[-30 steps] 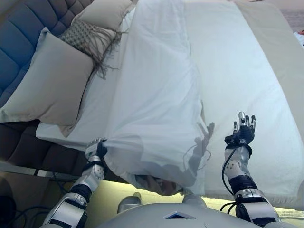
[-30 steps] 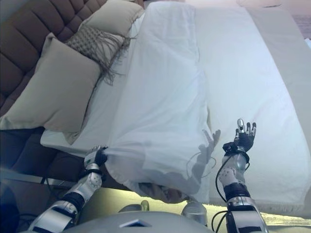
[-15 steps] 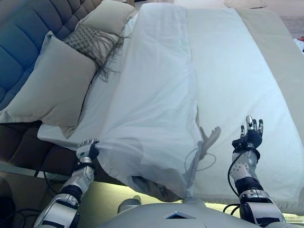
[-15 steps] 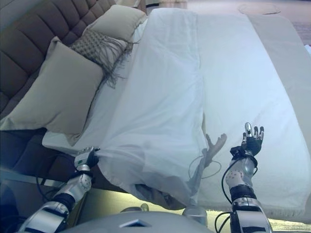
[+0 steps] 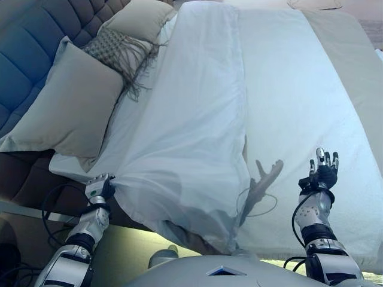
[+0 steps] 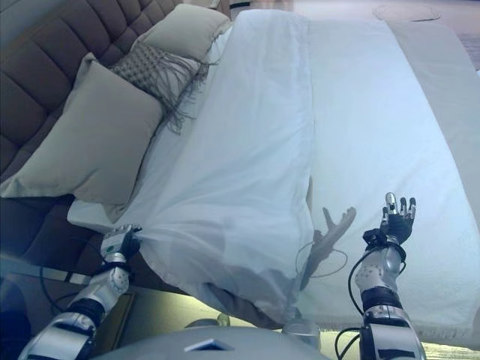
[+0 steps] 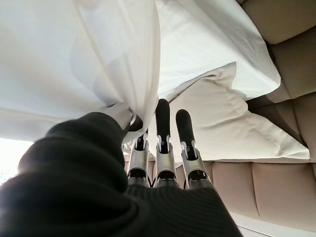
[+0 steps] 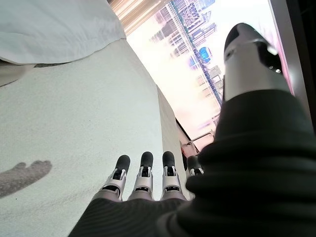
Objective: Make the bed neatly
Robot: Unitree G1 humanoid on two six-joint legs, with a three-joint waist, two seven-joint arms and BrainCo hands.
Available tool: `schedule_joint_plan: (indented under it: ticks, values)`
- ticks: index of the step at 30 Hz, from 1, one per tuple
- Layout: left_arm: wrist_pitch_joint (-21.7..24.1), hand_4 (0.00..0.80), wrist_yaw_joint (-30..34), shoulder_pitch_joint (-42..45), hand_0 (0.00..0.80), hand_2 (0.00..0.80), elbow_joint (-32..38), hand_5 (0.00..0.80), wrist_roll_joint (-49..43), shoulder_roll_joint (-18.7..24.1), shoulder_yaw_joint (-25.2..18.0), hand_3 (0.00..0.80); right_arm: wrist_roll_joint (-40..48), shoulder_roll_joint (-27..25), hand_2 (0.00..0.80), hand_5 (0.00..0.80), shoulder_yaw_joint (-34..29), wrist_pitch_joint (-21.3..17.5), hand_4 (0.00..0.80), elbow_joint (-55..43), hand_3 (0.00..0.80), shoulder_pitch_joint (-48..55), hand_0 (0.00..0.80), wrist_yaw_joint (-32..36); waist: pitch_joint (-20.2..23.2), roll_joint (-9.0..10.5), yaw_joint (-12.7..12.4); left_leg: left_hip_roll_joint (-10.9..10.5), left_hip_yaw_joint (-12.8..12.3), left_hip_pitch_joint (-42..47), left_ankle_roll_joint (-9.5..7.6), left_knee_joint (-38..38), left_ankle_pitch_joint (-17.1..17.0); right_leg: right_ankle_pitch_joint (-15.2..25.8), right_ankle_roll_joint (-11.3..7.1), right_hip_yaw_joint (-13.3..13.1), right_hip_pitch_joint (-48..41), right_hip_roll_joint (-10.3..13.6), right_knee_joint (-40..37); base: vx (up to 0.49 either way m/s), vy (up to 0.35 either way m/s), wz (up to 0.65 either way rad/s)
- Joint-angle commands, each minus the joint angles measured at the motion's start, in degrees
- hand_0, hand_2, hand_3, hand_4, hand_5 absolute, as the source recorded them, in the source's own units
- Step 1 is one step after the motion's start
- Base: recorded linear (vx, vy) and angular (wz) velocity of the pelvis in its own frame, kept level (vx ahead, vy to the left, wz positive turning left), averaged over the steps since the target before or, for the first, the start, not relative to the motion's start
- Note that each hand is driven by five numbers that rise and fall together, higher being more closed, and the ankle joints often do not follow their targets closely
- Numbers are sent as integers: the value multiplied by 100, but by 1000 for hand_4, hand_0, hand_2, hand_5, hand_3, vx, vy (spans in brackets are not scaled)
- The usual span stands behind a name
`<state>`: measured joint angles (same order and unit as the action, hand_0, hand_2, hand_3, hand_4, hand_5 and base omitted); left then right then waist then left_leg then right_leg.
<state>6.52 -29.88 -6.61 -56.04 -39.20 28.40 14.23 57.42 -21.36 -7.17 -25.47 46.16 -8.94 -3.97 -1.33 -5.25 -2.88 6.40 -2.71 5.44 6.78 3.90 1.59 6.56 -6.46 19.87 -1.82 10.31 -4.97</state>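
A thin white sheet (image 5: 191, 137) lies lengthwise over the bed, its near end bunched and hanging over the front edge. My left hand (image 5: 99, 188) is off the bed's near left corner, shut on the sheet's corner, and the cloth runs taut from it. In the left wrist view the sheet (image 7: 74, 54) is pinched at the thumb while the fingers (image 7: 165, 118) point toward a pillow. My right hand (image 5: 322, 176) hovers open over the bed's near right part, holding nothing; its fingers (image 8: 143, 168) are straight above the white bedcover (image 8: 74, 113).
A large beige pillow (image 5: 66, 101), a fringed patterned cushion (image 5: 116, 48) and another pillow (image 5: 137, 15) lean along the tufted headboard (image 5: 30, 42) on the left. A beige blanket (image 5: 353, 66) runs down the bed's right side.
My left hand has moved left with the sheet's corner, drawing the cloth tauter and wider along the front edge. The right hand has drifted slightly right and nearer, still open.
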Motion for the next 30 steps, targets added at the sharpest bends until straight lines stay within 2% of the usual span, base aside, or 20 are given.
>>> schedule_joint_plan:
  ticks: [1, 12, 13, 14, 20, 25, 30]
  values:
    - [-727, 800, -310, 476, 800, 800, -957, 800, 345, 1550, -929, 800, -157, -75, 0, 0, -269, -229, 0, 209, 0, -11, 0, 85, 289, 129, -707, -415, 156, -597, -449, -123, -329, -289, -488, 96, -226, 665, 513, 0, 0, 0]
    - [-699, 800, -403, 533, 800, 800, -881, 800, 381, 1518, -915, 800, -231, -48, 0, 0, -246, -209, 0, 85, 0, -53, 0, -107, 266, 113, -753, -406, 228, -589, -451, -101, -334, -303, -481, 86, -206, 621, 506, 0, 0, 0]
    - [-694, 113, -469, 529, 113, 113, -877, 113, 388, 1505, -928, 113, -232, -42, 0, 0, -246, -208, 0, 71, 0, -45, 0, -117, 262, 118, -758, -403, 237, -585, -449, -103, -332, -305, -478, 93, -210, 619, 506, 0, 0, 0]
    - [-705, 0, -469, 525, 0, 0, -864, 0, 389, 1495, -953, 0, -236, -33, 0, 0, -248, -205, 0, 56, 0, -38, 0, -131, 261, 124, -768, -401, 244, -587, -446, -107, -331, -309, -477, 102, -214, 615, 503, 0, 0, 0]
    - [-736, 0, -404, 528, 0, 0, -888, 0, 396, 1381, -915, 0, -282, -7, 0, 0, -246, -177, 0, 4, 0, -65, 0, -191, 262, 142, -774, -388, 246, -581, -433, -99, -329, -319, -475, 125, -227, 595, 473, -6, -16, 10]
    - [-577, 0, -218, 595, 0, 0, -965, 0, 730, 1251, -902, 0, -247, -15, 0, 0, -305, -168, 0, 5, 0, -62, 0, -137, 248, 153, -775, -381, 240, -578, -434, -122, -307, -340, -468, 120, -226, 578, 475, -16, -21, 12]
    - [-445, 0, -169, 772, 0, 0, -1187, 0, 1181, 903, -759, 0, -255, 12, 0, 0, -331, -98, 0, -75, 0, -81, 0, -169, 238, 174, -768, -373, 241, -571, -437, -126, -304, -367, -465, 104, -226, 558, 479, -12, -24, 11]
